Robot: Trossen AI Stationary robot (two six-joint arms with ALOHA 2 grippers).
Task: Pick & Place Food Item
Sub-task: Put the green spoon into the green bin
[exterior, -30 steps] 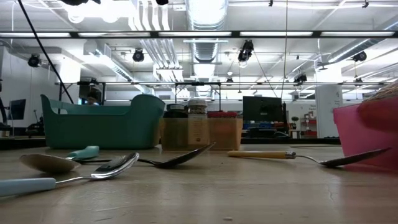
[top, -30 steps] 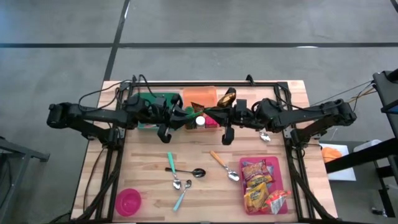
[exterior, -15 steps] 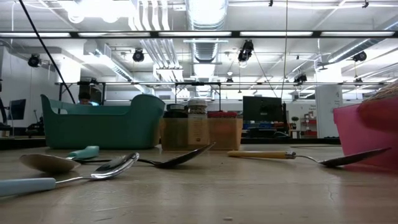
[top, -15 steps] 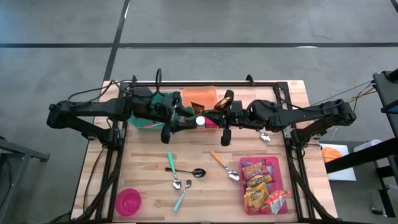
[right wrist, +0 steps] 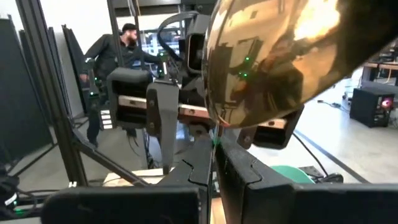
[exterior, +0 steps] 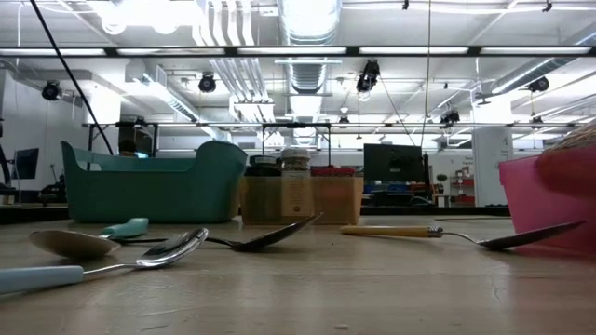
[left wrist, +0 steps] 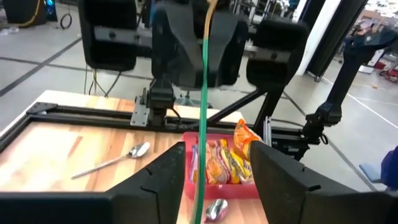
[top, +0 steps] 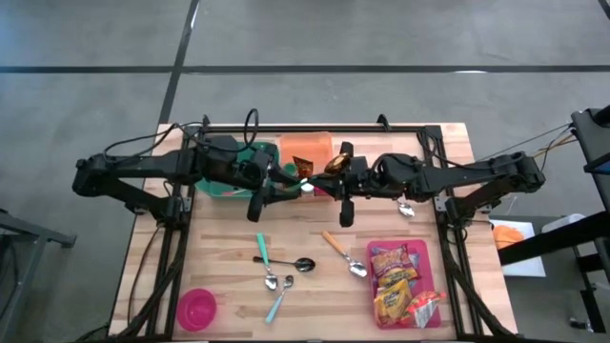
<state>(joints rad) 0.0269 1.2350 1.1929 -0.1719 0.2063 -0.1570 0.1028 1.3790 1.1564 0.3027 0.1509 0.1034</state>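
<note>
The right end effector [top: 335, 169] is clamped on a shiny gold spoon, held in the air over the back of the wooden counter [top: 229, 252], beside the orange bin [top: 305, 147]. The left end effector [top: 286, 181], facing it just beside, has its fingers [left wrist: 155, 186] apart and empty. A pink tray of snack packets [top: 405, 283] sits near the front right.

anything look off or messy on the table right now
Only minor things. The spoons lie scattered at odd angles mid-table, two of them crossing, and one packet hangs over the corner of the pink tray. The right gripper pinches a shiny gold spoon above the orange bin. Nothing looks spilled or damaged.
</note>
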